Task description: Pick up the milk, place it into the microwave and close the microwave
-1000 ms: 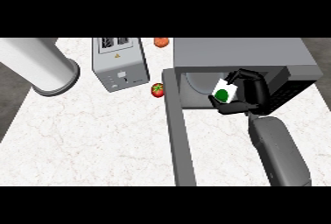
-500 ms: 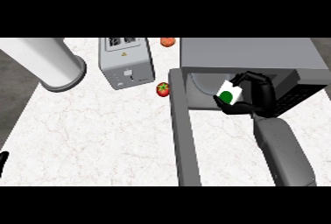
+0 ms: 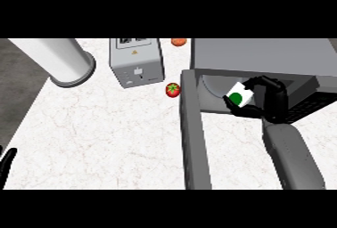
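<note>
The head view looks steeply down on a white marbled counter [image 3: 99, 133]. A grey microwave [image 3: 263, 53] sits at the counter's back right corner. Its door [image 3: 194, 142] is swung fully open and reaches as a long grey bar from the oven's left side toward the counter's front edge. The milk [image 3: 239, 94], a small white carton with a green spot on its face, is tilted at the mouth of the open oven, just right of a pale round turntable [image 3: 212, 87] inside. The black right hand [image 3: 271, 101] is curled round the carton, holding it from the right and from below. Its grey forearm [image 3: 294, 156] runs down to the front edge on the right, beside the open door. Whether the carton rests on the oven floor or hangs above it cannot be told. Left of the microwave, a grey toaster [image 3: 136, 62] stands at the counter's back edge. A red tomato [image 3: 172, 89] lies between the toaster and the door's hinge end. A small orange item [image 3: 178, 41] lies at the back edge between the toaster and the oven. A tall white cylinder [image 3: 63, 60] stands at the back left corner. Only a black sliver of the left hand [image 3: 6, 164] shows, at the front left corner, well apart from everything else; whether it is open or closed cannot be told.
</note>
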